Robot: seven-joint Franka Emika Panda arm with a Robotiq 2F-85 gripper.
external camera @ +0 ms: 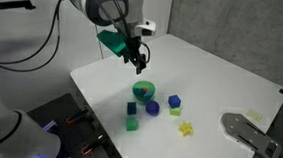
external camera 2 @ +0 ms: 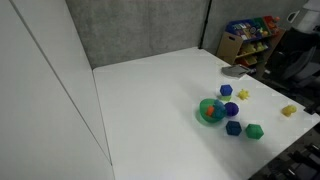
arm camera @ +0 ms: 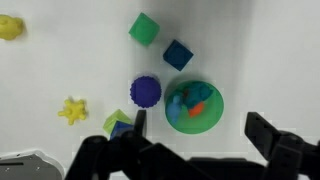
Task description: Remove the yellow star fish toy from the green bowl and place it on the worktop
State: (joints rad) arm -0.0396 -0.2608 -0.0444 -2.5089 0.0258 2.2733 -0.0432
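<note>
Yellow star fish toy [arm camera: 72,110] lies on the worktop [arm camera: 60,60], well apart from the green bowl [arm camera: 216,112] beneath my pincer [external camera: 135,59], whose jaws stand spread and empty, so I judge the placing done and would lift straight up, touching neither the bowl nor the blue rounded block [arm camera: 146,91] beside it.

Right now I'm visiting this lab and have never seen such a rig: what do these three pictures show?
A robot arm with a two-fingered pincer hangs above a white square tabletop. Two pictures come from cameras standing outside; the third looks down from the wrist. Under the pincer sits a small round green bowl with something orange inside. Around it lie a green cube, a dark blue cube, a purple ball and a flat yellow star-shaped toy, outside the bowl. The pincer is open and holds nothing.
</note>
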